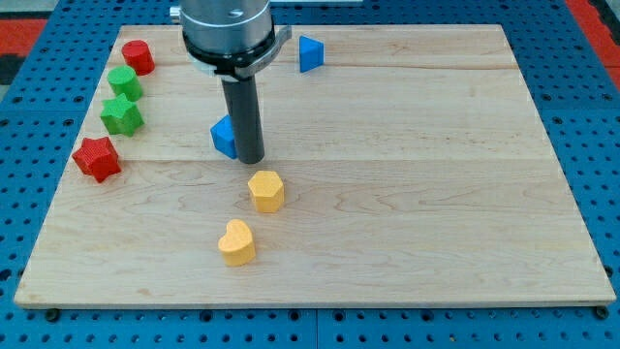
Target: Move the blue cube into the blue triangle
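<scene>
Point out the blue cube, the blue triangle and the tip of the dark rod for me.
blue cube (223, 137): camera view, on its visible left face, beside the rod.
blue triangle (309, 54): camera view, on its front face, near the view's top.
my tip (251, 159): camera view, at the rod's very lower end.

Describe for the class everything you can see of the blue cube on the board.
The blue cube is a small, matte, plastic-looking block in solid blue, sitting on the wooden board left of the view's centre. Only its left part shows; the dark rod hides the rest. My tip stands right against its right side, seemingly touching. No other block touches it. The blue triangle lies apart, toward the view's top and right.
</scene>
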Robot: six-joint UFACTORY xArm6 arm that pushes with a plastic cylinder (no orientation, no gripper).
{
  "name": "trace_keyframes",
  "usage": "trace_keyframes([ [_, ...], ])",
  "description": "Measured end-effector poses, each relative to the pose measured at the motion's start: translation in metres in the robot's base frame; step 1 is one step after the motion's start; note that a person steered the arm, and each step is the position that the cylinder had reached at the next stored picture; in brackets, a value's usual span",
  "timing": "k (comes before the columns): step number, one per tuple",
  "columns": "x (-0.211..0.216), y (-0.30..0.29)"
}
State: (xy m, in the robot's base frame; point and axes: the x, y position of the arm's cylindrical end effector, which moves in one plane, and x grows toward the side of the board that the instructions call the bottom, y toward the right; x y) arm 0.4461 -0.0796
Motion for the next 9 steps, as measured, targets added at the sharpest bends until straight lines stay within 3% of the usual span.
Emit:
trace_keyframes([
  [1, -0.006, -0.014],
  [3, -0.070, -0.016],
  [5, -0.054, -0.050],
  [7, -0.126, -0.050],
  [9, -0.140, -0.078],
])
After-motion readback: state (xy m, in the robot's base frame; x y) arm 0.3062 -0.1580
